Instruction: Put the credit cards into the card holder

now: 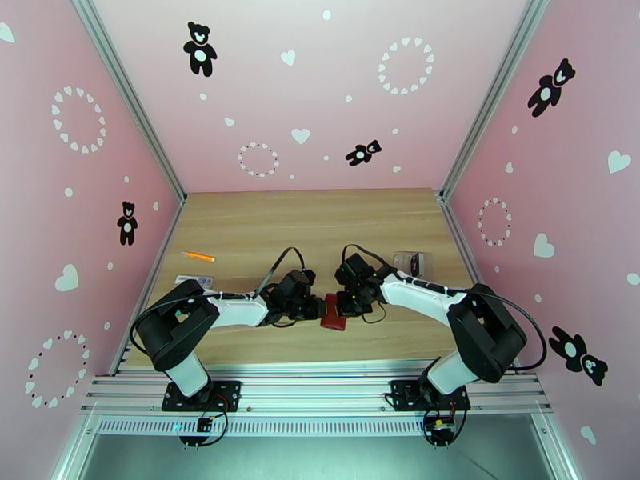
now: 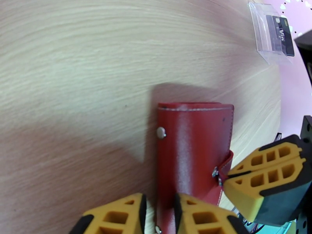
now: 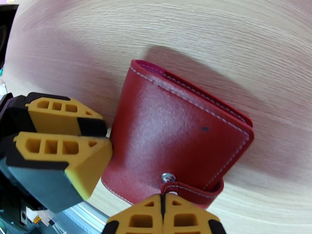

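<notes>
Both grippers meet at the dark-red card holder (image 2: 191, 153), nearer than the clear case (image 1: 408, 262) and to its left. The left gripper (image 2: 159, 210) clamps its edge, and the right gripper (image 3: 163, 210) is pinched shut on its snap tab (image 3: 195, 190). A dark credit card (image 2: 281, 34) sits inside that case.

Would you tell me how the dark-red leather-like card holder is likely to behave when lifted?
The dark-red leather-like card holder probably flexes rather than staying stiff: a thin folded cover with an unfastened snap tab. Its slightly shiny surface may slip between the left fingers. Being thin and flat, it would likely slide, not roll, on the wooden table.
</notes>
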Robot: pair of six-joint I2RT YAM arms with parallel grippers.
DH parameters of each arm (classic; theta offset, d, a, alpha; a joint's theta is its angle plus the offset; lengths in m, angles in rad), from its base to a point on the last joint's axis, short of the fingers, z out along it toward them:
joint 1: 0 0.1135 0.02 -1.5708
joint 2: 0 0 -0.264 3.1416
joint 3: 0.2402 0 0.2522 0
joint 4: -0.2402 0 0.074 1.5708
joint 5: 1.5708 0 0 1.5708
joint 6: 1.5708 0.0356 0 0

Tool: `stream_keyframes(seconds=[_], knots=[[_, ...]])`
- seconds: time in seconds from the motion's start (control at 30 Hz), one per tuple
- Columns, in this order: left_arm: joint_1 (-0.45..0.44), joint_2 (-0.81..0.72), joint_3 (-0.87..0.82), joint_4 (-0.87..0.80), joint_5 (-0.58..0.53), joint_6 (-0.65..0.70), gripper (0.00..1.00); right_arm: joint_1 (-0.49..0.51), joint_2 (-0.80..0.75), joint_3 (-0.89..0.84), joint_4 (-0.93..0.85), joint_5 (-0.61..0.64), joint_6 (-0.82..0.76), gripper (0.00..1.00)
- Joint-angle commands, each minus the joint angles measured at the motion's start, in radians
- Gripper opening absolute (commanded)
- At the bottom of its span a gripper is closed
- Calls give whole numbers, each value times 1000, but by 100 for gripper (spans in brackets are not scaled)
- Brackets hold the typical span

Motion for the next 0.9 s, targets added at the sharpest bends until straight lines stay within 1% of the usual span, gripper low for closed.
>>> stream_keyframes(seconds=[0.0,0.17,0.33,0.47,0.87], knots=[[-5,-18,-13,10,-18,-6,26,-11,4,-10,12,0,1,0],[-6,-17,-11,12,-16,-5,26,-25,-31,-21,31,-9,14,0],[-6,-14,-11,13,-16,-6,26,-27,-12,-18,35,-18,15,0],[-5,-11,-11,13,-14,-6,26,-27,13,-16,39,-51,7,0],[-6,-3,-9,24,-10,-9,26,-27,66,-17,47,-45,2,0]])
